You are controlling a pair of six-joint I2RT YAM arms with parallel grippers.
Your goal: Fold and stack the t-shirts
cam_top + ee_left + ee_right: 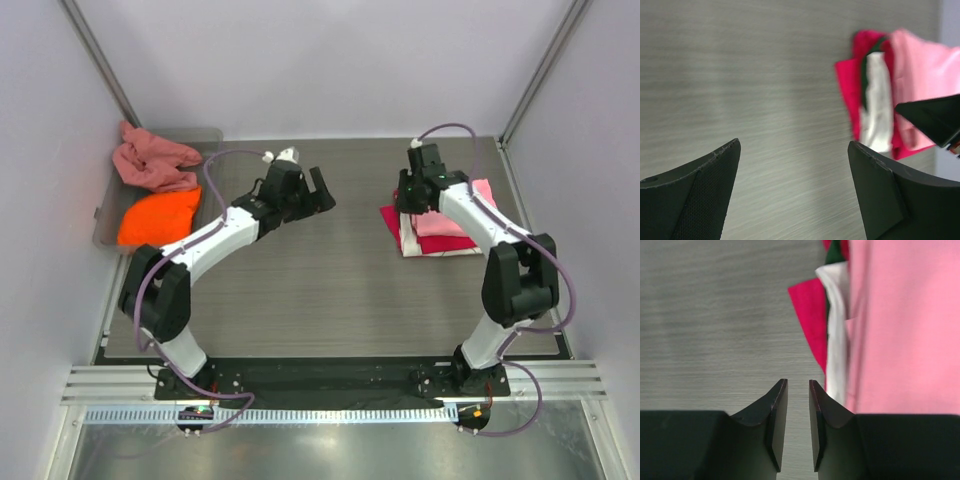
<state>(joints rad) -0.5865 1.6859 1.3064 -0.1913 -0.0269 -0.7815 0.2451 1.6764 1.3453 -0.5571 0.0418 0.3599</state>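
A folded stack (440,232) lies at the right of the table, with the light pink t-shirt (450,218) on top of white and crimson red ones (392,216). In the right wrist view the pink shirt (905,325), the white edge (837,330), the crimson corner (810,310) and a dark strip (834,255) show. My right gripper (798,382) hovers at the stack's left edge (407,200); its jaws stand a narrow gap apart and hold nothing. My left gripper (322,190) is open and empty over the bare table (794,145). An orange t-shirt (160,215) and a dusty rose one (152,160) lie in the tray.
The grey plastic tray (103,222) stands at the far left edge of the table. White walls and metal posts close the back and sides. In the left wrist view the stack (877,100) is far right, with part of the right arm (935,120) in front of it.
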